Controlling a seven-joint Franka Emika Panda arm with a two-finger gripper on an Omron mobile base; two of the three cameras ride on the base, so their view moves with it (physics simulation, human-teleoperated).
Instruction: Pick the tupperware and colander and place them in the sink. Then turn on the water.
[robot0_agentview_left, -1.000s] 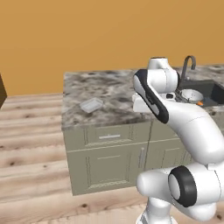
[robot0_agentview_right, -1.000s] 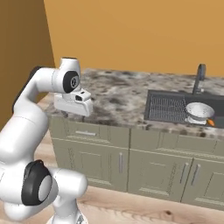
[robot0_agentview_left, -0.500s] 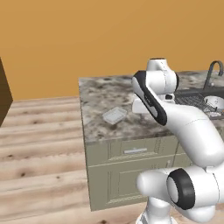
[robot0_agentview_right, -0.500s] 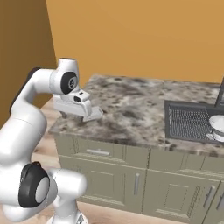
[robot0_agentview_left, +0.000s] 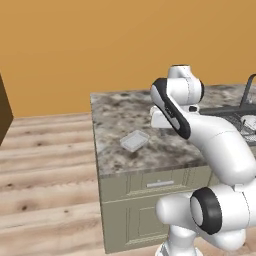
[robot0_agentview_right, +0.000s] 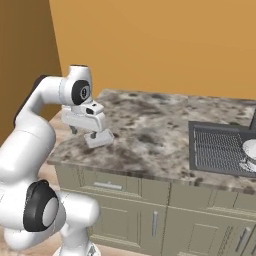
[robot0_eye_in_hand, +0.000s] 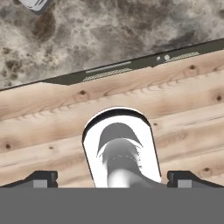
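Tupperware (robot0_agentview_left: 134, 141): shallow, translucent, pale, rectangular

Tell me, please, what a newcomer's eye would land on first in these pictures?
The big white arm fills the foreground, its open gripper hanging over the floor in front of the counter. Just beyond lies the tupperware, alone on the mottled stone. At the far right, the colander sits in the dark sink.

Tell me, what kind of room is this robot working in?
Most likely a kitchen, computer-rendered: a speckled stone counter over cabinets, a dark sink with ribbed drainboard, and a plastic tupperware lying on the counter.
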